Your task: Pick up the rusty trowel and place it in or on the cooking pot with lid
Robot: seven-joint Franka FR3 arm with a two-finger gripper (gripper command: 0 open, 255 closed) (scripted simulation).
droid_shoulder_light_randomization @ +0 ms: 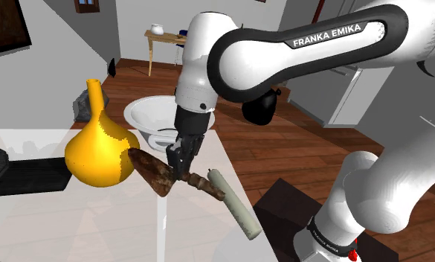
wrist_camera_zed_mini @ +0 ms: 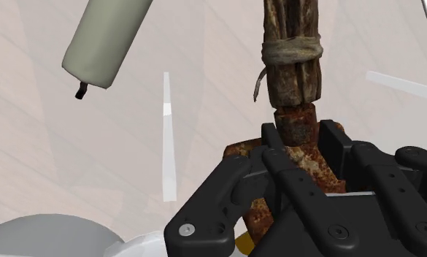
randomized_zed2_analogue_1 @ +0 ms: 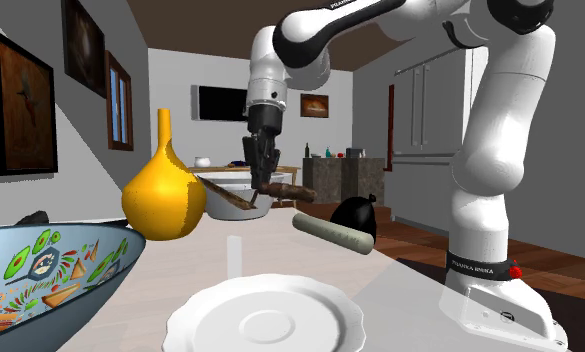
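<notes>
Vase [droid_shoulder_light_randomization: 100,152]: yellow, long-necked, upright on the bench [droid_shoulder_light_randomization: 97,223] at the shoulder view's left; its belly is just beside the trowel's blade tip
Trowel [droid_shoulder_light_randomization: 152,173]: rusty blade, dark handle bound with cord; set slantwise between vase and candle, blade toward the vase, handle toward the candle; contact with the bench cannot be told
Pot [droid_shoulder_light_randomization: 145,112]: white, bowl-shaped, open top, directly behind the trowel and hand
Hand [droid_shoulder_light_randomization: 181,173]: comes down from above onto the rusty neck where blade meets handle; in the wrist view both fingers pinch that neck between them
Candle [droid_shoulder_light_randomization: 234,201]: pale grey-green, black wick, lying on the bench near the handle end; in the wrist view, apart from it
Black vessel [droid_shoulder_light_randomization: 260,110]: round, behind the arm, to the shoulder view's right of the pot
</notes>
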